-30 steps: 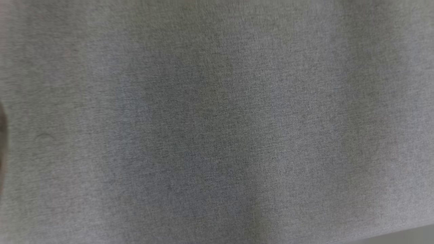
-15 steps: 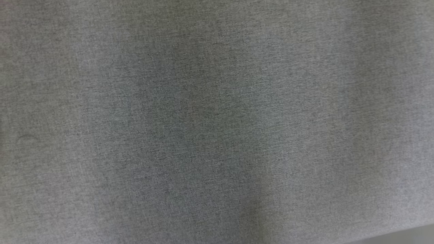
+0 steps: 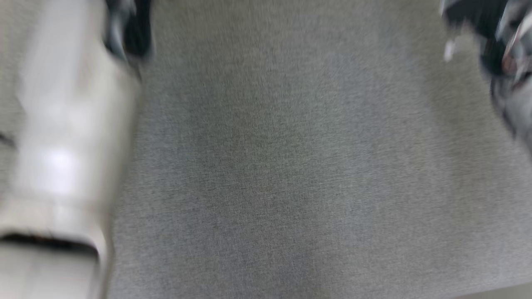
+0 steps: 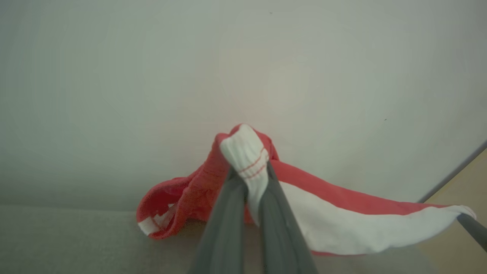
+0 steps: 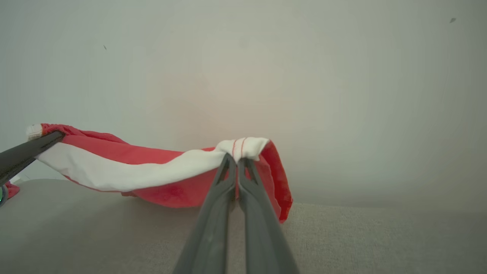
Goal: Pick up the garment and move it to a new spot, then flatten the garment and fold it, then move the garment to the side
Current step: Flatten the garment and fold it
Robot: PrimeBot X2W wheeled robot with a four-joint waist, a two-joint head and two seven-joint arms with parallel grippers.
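The garment point(image 4: 342, 217) is red and white with ribbed white cuffs striped in red. It hangs stretched between both grippers just above the grey cloth surface point(image 5: 361, 239). In the left wrist view my left gripper point(image 4: 249, 173) is shut on one bunched cuff. The right wrist view has my right gripper point(image 5: 236, 160) shut on the other cuff of the garment point(image 5: 125, 167). The head view is blurred: my pale left forearm point(image 3: 62, 145) is at the left and my right arm point(image 3: 498, 54) at the upper right.
The grey woven cloth surface point(image 3: 291, 166) spreads across the head view, with its edge at the lower right corner. A plain pale wall point(image 5: 243, 57) stands behind the garment. A tan strip point(image 4: 460, 182) lies at the right of the left wrist view.
Both arms have swept into the head view, blurred by motion: the left forearm at the left, the right arm at the upper right. Before, it held just grey cloth.
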